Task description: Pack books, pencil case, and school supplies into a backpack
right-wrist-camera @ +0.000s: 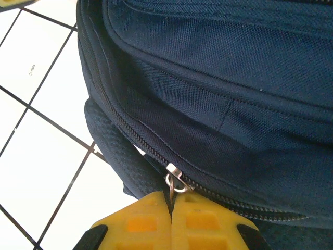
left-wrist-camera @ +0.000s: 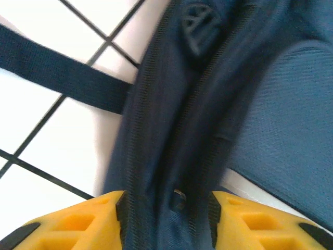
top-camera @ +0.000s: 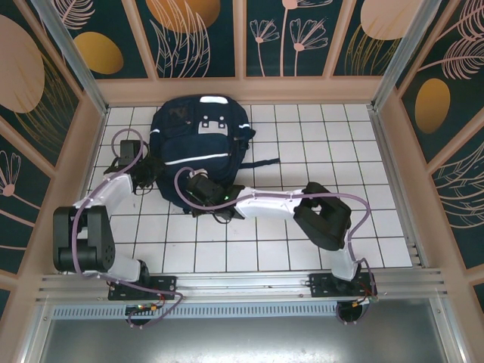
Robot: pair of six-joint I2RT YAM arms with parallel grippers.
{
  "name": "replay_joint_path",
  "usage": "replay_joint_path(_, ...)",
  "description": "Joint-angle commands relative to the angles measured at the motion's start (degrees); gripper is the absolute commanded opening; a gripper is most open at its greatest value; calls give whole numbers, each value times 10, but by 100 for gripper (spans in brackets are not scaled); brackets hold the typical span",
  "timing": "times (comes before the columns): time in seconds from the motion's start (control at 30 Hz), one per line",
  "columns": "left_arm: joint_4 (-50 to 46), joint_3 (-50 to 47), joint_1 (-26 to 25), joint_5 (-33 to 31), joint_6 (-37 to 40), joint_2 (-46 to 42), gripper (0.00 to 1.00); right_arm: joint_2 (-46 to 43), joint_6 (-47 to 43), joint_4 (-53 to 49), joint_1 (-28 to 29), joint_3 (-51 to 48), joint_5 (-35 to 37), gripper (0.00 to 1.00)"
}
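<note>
The navy backpack (top-camera: pixel 198 140) lies flat on the white tiles at the back left, with its white stripe facing up. My left gripper (top-camera: pixel 145 178) is at the backpack's left side. In the left wrist view its jaws (left-wrist-camera: pixel 166 208) stand apart, astride a fold of backpack fabric (left-wrist-camera: pixel 171 130) with zipper teeth. My right gripper (top-camera: pixel 190 192) is at the backpack's near edge. It is shut (right-wrist-camera: pixel 171 200) on the metal pull ring of the zipper slider (right-wrist-camera: pixel 175 174). The books, pencil case and school supplies are out of view.
A dark strap (left-wrist-camera: pixel 57 70) trails from the backpack over the tiles on the left. Wooden walls (top-camera: pixel 83 144) enclose the tiled floor (top-camera: pixel 318 144), which is bare to the right of the backpack. A metal rail (top-camera: pixel 249 283) runs along the near edge.
</note>
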Motion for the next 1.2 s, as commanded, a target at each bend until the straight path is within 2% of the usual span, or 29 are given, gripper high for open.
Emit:
replay_joint_path(0.0, 3, -61, -4, 67, -47, -74, 48, 11, -10, 6, -4, 21, -23, 0)
replay_joint_path(0.13, 46, -165, -16, 111, -144, -165, 46, 13, -10, 6, -9, 23, -27, 0)
replay_joint_path(0.27, 97, -224, -65, 116, -232, -213, 46, 8, -9, 6, -12, 18, -29, 0)
replay_joint_path(0.47, 167, -235, -116, 89, -291, -192, 50, -8, -6, 1, -13, 3, -33, 0)
replay_joint_path(0.67, 211, -227, -154, 63, -313, -134, 51, -20, -7, 0, -14, -8, -34, 0)
replay_joint_path(0.7, 220, -226, -158, 62, -314, -126, 50, -21, -5, 1, -14, -8, -34, 0)
replay_joint_path(0.73, 226, -224, -163, 59, -315, -118, 41, -20, -4, -1, -14, -9, -35, 0)
replay_joint_path(0.83, 210, -217, -166, 46, -309, -111, 1, -24, -3, -8, -14, -10, -27, 0)
replay_joint_path(1.03, 85, -186, -163, -43, -256, -153, 0, -69, -1, -20, -32, -70, 4, 0)
replay_joint_path(1.17, 42, -175, -127, -49, -218, -167, 0, -118, -12, -26, -69, -141, 27, 0)
